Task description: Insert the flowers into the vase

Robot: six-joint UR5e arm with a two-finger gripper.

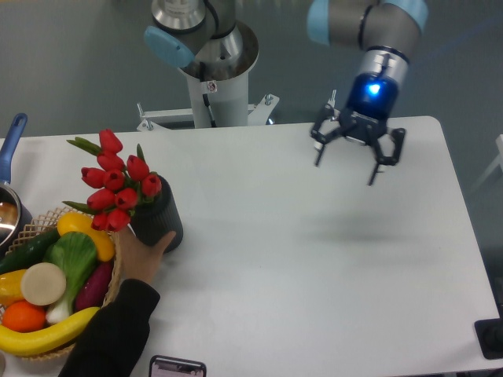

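We have the gripper (355, 162) hanging above the table (314, 251) at the far right, fingers spread wide, nothing in them. Wrist points well away from straight down, light on the wrist glowing blue. The flowers (115, 182) already sit in the vase (159, 217), well apart from us at about 8–9 o'clock from the gripper. Stems lean up and left toward 10 o'clock; vase stands upright. A person's hand (140, 255) touches the vase base, beside the wicker basket (47, 279) of produce. Task looks done, judging by placement; no reach seems needed.
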